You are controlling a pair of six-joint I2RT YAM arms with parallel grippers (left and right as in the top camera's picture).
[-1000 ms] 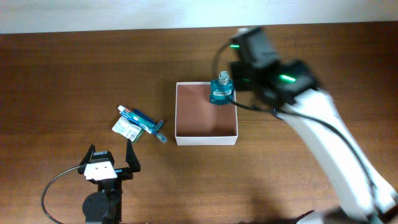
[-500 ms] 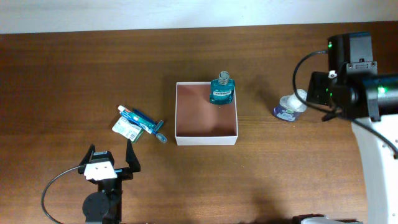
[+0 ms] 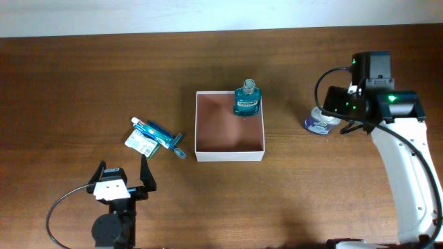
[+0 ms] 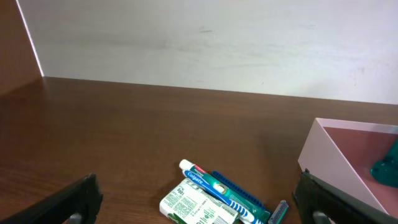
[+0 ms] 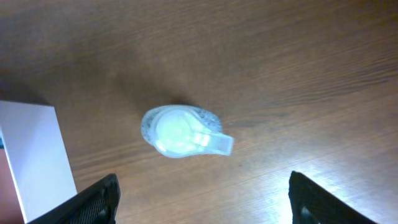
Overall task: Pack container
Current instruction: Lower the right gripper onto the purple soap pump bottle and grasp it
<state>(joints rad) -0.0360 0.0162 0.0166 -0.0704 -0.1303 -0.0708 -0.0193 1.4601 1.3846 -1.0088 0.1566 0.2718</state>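
Observation:
The container [image 3: 230,156] is a shallow white-walled box with a reddish-brown inside, at the table's middle. A teal bottle [image 3: 246,99] stands upright in its back right corner. A clear pump bottle [image 3: 317,122] stands on the table to the container's right. My right gripper [image 3: 338,111] hovers over it, open and empty. In the right wrist view the pump bottle [image 5: 180,130] lies ahead of the open fingers [image 5: 202,202], with the container's wall [image 5: 37,155] at the left. My left gripper [image 3: 124,173] is open and empty near the front left.
A toothpaste tube [image 3: 154,130], a green-white box [image 3: 140,142] and a razor [image 3: 178,151] lie together left of the container. They lie just ahead of the left fingers, seen in the left wrist view as tube [image 4: 211,180], box [image 4: 189,204] and razor [image 4: 278,211].
My right arm has left the teal bottle in the container and swung right, then settled over the pump bottle. The left arm has not moved.

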